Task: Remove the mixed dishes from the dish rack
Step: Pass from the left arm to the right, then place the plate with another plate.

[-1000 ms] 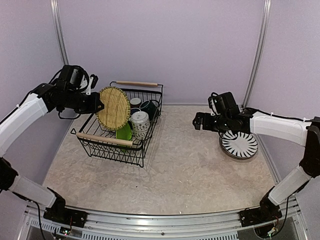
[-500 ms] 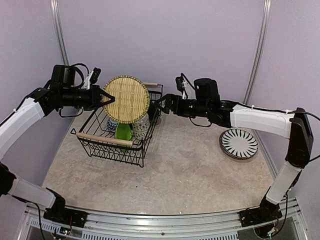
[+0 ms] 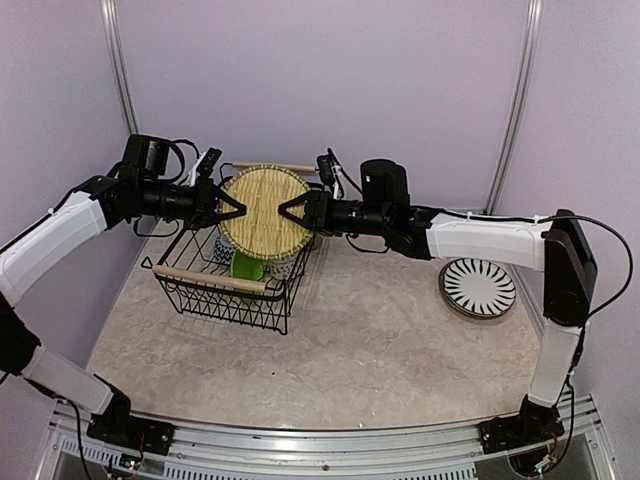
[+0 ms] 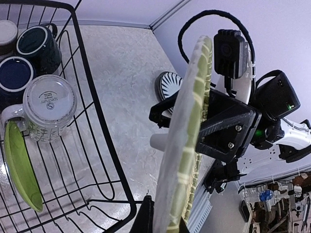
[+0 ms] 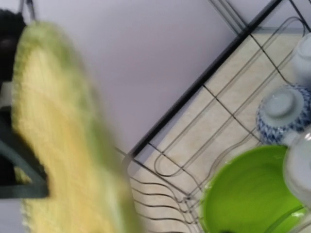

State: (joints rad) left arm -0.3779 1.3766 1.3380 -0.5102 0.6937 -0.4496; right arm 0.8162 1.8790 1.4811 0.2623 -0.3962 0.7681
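The woven yellow plate (image 3: 262,212) hangs upright above the dish rack (image 3: 215,300), and my left gripper (image 3: 228,205) is shut on its left rim. In the left wrist view the plate (image 4: 187,145) stands edge-on between my left gripper's (image 4: 167,221) jaws. My right gripper (image 3: 288,208) reaches in from the right, open, with its fingers (image 4: 228,128) astride the opposite rim. In the rack lie a lime green plate (image 4: 19,165), a patterned white mug (image 4: 48,104), two dark mugs (image 4: 39,46) and a small blue-patterned bowl (image 5: 283,111). The striped black-white plate (image 3: 479,288) lies flat on the table at the right.
The rack's two wooden handles (image 3: 210,279) run along its near and far ends. Purple walls close in the table at the back and sides. The right arm (image 3: 480,240) stretches across the table's middle at plate height.
The right arm swung left from above the striped plate to the woven plate's right rim, and its jaws narrowed. The left arm turned the woven plate face-on and brought it to the right.
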